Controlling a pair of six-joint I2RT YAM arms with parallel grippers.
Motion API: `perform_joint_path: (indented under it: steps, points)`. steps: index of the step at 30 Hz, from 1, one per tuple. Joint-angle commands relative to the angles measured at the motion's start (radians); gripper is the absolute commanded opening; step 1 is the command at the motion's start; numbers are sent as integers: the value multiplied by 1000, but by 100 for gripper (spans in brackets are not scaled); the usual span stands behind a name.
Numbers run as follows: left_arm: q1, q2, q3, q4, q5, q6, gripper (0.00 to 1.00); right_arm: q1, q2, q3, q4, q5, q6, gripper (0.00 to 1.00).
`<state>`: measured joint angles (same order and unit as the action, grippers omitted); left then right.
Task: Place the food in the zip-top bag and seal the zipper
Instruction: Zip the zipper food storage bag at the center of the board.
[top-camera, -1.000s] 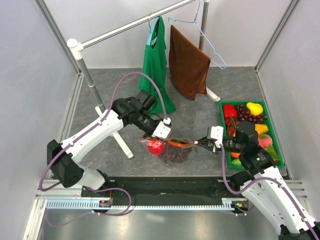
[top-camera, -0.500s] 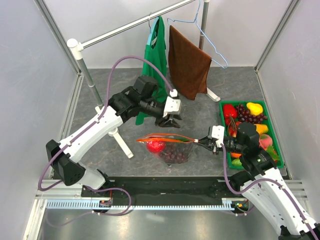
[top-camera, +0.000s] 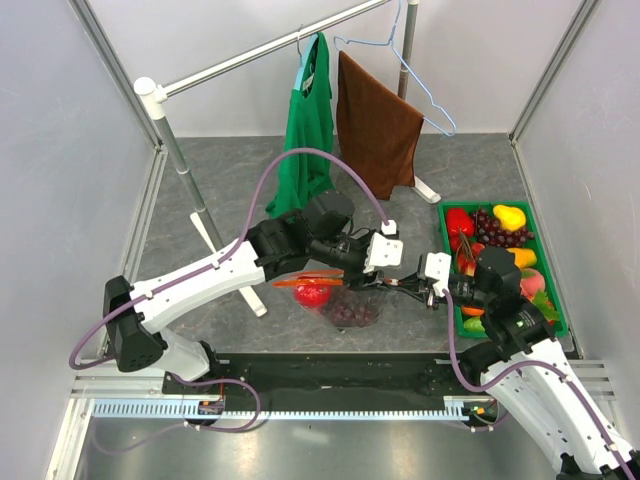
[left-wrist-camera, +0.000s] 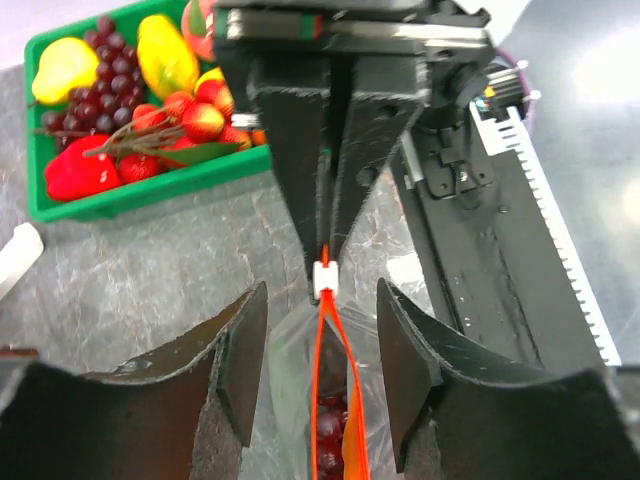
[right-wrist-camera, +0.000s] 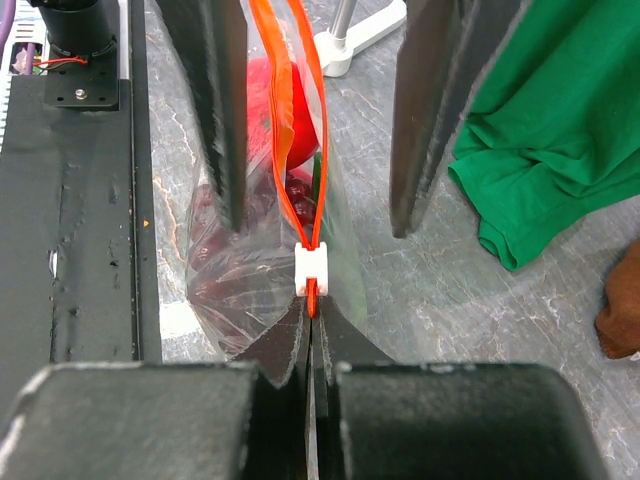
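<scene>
- Crinkly bag (top-camera: 350, 310): soft, light, slippery; 9 o'clock from right gripper (right-wrist-camera: 310, 312).
- Right gripper clamped tight on zipper (right-wrist-camera: 321, 180) end, beside tab (right-wrist-camera: 311, 266).
- Left gripper (left-wrist-camera: 320, 300) half-open, empty, astride tab; likely best hold.

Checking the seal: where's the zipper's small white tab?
Right wrist view, centre: small white tab sits just beyond the shut right pincer, before the open left pincer.
</scene>
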<state>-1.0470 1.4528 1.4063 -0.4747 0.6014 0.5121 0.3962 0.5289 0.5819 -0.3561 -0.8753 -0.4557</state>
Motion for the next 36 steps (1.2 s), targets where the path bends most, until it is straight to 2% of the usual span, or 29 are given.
perform_joint_path:
  steps: [1,6,9,12,16,22,28,31,36]
  points:
    - [-27,6,-1,73,-81,-50,57,0,-15,6,39,-7,6,0]
    - [-44,27,5,73,-127,-60,59,-2,-17,6,37,-8,5,0]
    - [-53,30,0,61,-127,-35,56,-2,-13,9,36,-2,6,0]
    - [-56,40,2,44,-138,-20,48,1,-13,12,39,5,6,0]
    - [-54,41,-3,16,-143,-11,31,0,-20,12,32,10,9,0]
    - [-36,21,-27,-42,-152,9,19,0,-24,13,23,28,6,0]
    - [31,-57,-104,-71,-153,20,18,0,-27,13,16,24,-1,0]
    - [39,-71,-96,-70,-146,13,22,-2,-20,15,16,10,-6,0]
    - [41,-66,-75,-81,-137,8,19,-2,-7,24,13,30,-20,0]
